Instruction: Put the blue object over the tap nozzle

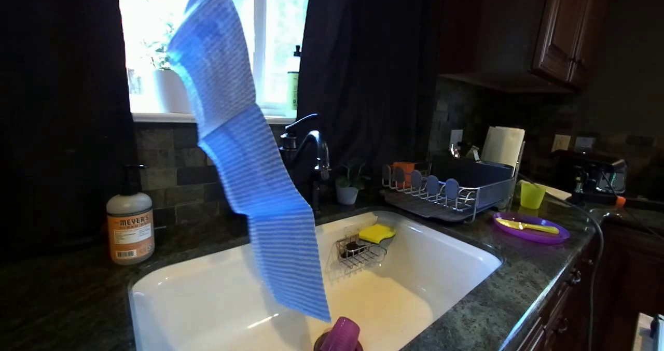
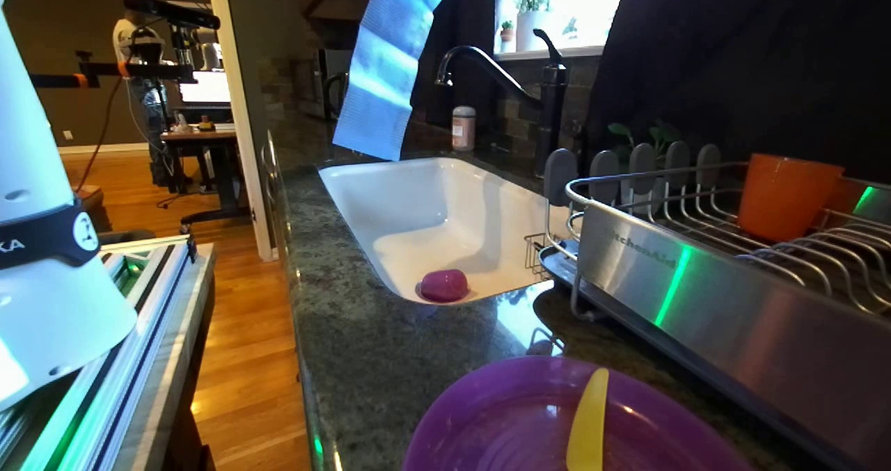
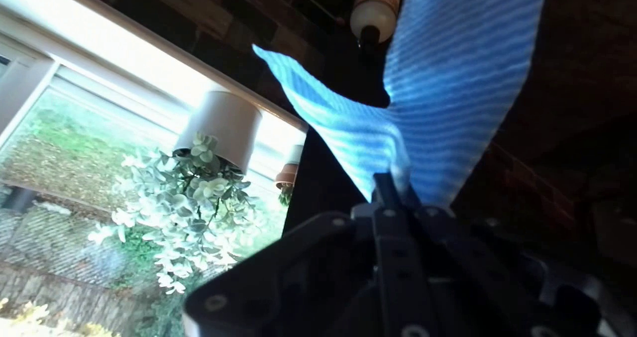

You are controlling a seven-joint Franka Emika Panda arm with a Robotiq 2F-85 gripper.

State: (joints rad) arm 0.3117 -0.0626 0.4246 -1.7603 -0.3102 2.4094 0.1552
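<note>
Between the fingers (image 3: 390,230), blue cloth (image 1: 254,154) apart from the tap (image 2: 552,95).

In an exterior view, a dark countertop (image 1: 521,276) is surrounding a white sink (image 1: 441,252). On the left, an orange-labelled pump bottle (image 1: 129,232) is standing; beyond the sink, the black faucet (image 1: 322,154) and a potted plant (image 1: 347,192) are rising. On the right, a dish rack (image 1: 490,195) and a lime-green cup (image 1: 533,195) are standing, with a purple plate (image 1: 531,237) lying nearer.
</note>
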